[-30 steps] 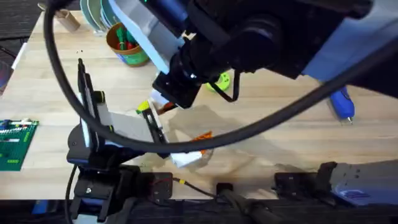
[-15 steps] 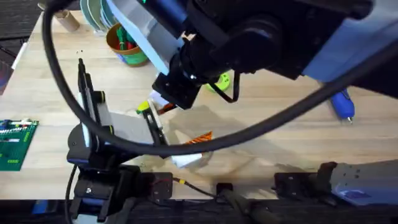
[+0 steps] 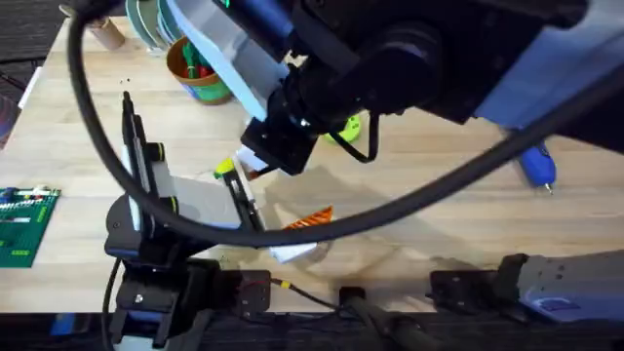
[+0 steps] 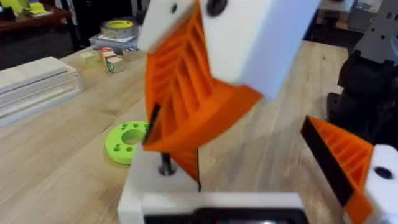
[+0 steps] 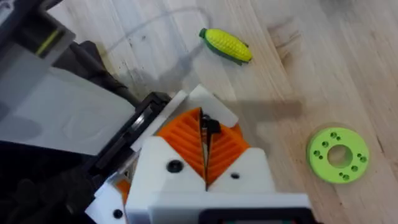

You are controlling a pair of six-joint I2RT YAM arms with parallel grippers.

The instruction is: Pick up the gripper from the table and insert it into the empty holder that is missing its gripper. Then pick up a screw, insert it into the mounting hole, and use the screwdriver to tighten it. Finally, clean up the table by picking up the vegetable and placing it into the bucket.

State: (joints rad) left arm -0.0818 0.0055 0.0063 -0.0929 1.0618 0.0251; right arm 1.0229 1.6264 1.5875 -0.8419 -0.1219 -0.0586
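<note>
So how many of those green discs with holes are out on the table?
1. The green disc lies mid-table, partly behind the raised right arm; that arm may hide others.

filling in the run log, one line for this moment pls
right gripper: shut on small dark part | vegetable: on table, not in bucket | screwdriver: lying on table | green disc: on table

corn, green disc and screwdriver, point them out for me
corn (image 5: pixel 226 45), right wrist view, middle of the yellow cob
green disc (image 5: pixel 323 163), right wrist view, flat face beside the centre hole
screwdriver (image 3: pixel 535 163), overhead view, blue body
</note>
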